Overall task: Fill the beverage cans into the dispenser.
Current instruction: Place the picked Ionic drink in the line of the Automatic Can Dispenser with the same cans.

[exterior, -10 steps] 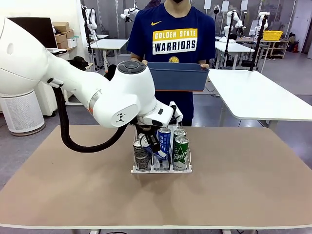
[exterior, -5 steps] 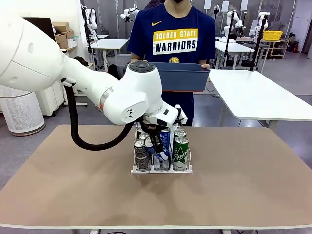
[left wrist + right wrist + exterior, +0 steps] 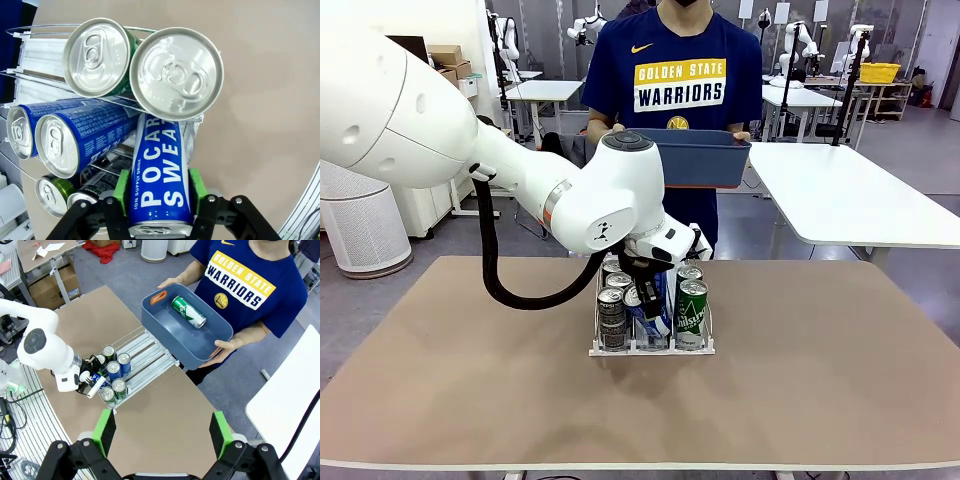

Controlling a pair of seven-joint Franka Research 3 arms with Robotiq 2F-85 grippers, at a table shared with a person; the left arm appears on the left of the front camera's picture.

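Shifted slightly right since a second ago, our left gripper [image 3: 159,192], clamped on the tilted blue can [image 3: 160,170], sits at the dispenser [image 3: 650,350] middle lane's front, so we judge release near.

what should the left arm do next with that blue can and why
Probably tip the blue can upright and ease it down into the dispenser's middle lane before letting go. The left pincer is shut on it, and it hangs tilted at the front of the rack, between a dark can and a green can.
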